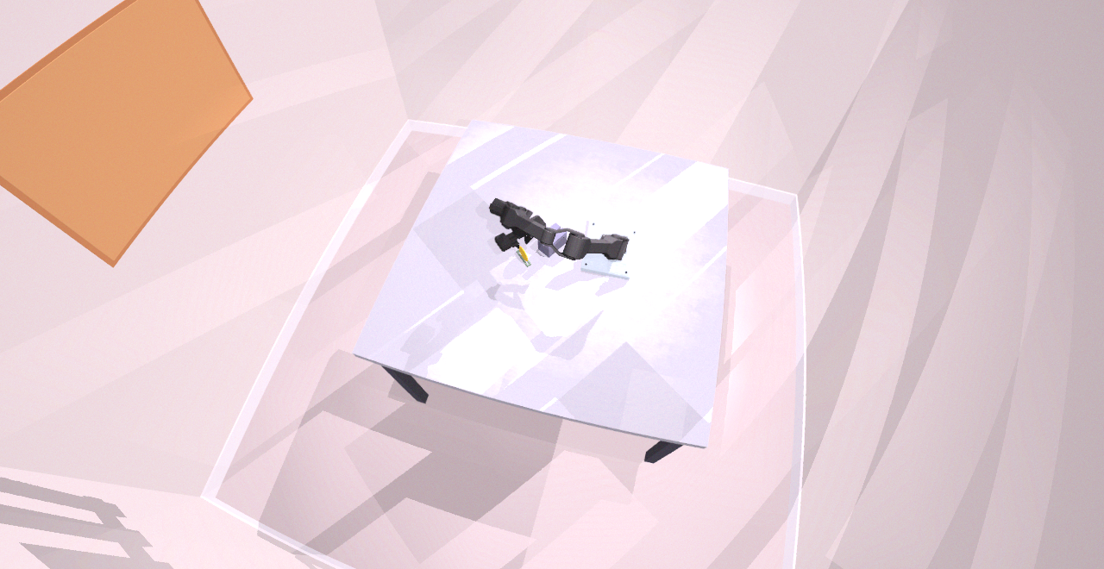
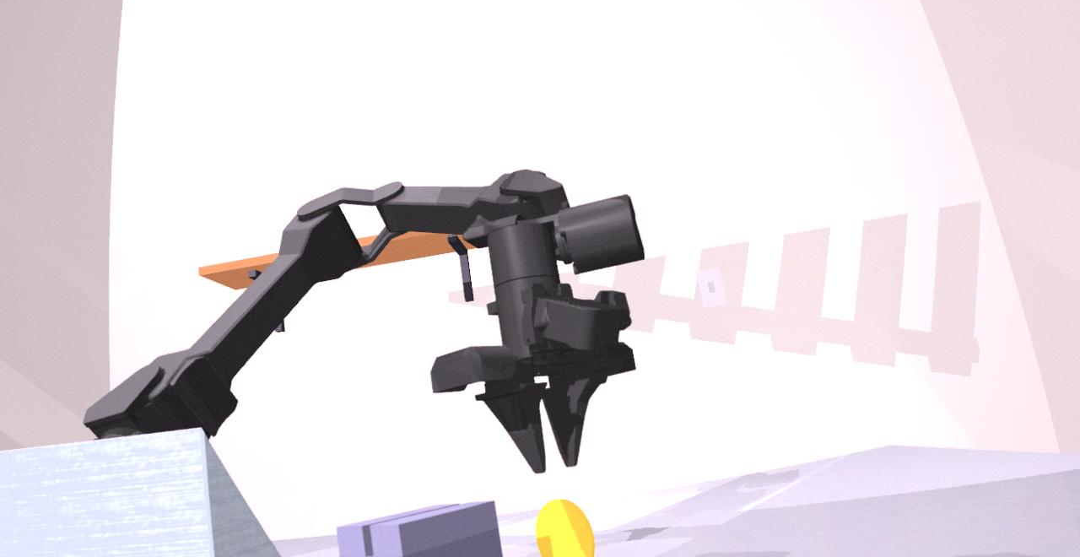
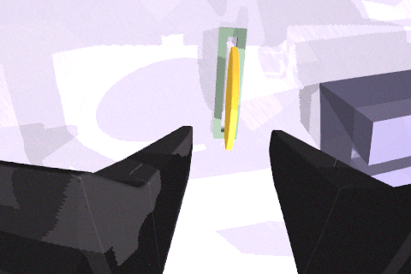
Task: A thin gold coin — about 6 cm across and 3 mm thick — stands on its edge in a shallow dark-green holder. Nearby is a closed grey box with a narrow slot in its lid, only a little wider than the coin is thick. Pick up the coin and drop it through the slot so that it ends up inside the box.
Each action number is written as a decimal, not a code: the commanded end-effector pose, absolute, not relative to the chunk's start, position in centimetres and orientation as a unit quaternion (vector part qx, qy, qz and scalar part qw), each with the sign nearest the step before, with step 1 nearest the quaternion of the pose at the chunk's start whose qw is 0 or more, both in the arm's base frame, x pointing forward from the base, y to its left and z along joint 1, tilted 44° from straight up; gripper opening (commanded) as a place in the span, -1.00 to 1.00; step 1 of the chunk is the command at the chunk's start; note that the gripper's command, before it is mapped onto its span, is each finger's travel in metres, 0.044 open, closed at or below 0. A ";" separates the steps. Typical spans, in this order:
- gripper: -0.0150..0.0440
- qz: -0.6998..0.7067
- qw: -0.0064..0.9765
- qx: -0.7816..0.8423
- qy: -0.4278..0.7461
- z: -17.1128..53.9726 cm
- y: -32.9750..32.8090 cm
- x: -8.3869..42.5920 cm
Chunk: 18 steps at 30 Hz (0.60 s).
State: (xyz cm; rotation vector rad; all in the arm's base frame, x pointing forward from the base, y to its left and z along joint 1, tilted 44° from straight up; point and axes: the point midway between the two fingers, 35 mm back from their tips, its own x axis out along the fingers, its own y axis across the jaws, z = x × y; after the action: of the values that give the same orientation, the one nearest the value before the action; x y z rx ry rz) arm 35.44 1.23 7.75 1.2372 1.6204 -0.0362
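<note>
The gold coin (image 1: pixel 523 253) (image 2: pixel 562 529) (image 3: pixel 232 98) stands on its edge in the green holder (image 1: pixel 528 262) (image 3: pixel 218 81). My gripper (image 2: pixel 555 469) (image 3: pixel 231 138) is open and empty and points down. Its tips are above the coin, with a gap between them and the coin's top in the exterior view. In the wrist view the coin shows edge-on, ahead of the gap between the fingers. The grey box (image 1: pixel 551 244) (image 2: pixel 449 532) (image 3: pixel 340 124) is beside the coin, to the right in the wrist view. Its slot shows in the exterior view; the arm partly hides the box in the top view.
The arm's base plate (image 1: pixel 604 267) is on the table (image 1: pixel 463 334), on the far side of the box from the coin. An orange board (image 1: pixel 131 103) (image 2: pixel 407 246) is on the wall, away from the table. The arm reaches over the box in the top view.
</note>
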 end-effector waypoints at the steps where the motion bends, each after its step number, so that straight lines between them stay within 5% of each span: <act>1: 0.05 -0.017 0.518 0.521 0.678 7.1 1.6 35.3; 18: 0.05 -0.018 0.519 0.521 0.678 5.2 3.3 35.7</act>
State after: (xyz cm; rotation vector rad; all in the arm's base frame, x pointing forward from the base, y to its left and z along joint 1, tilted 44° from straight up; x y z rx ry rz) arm 35.77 2.92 5.73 1.2381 1.6204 -0.0377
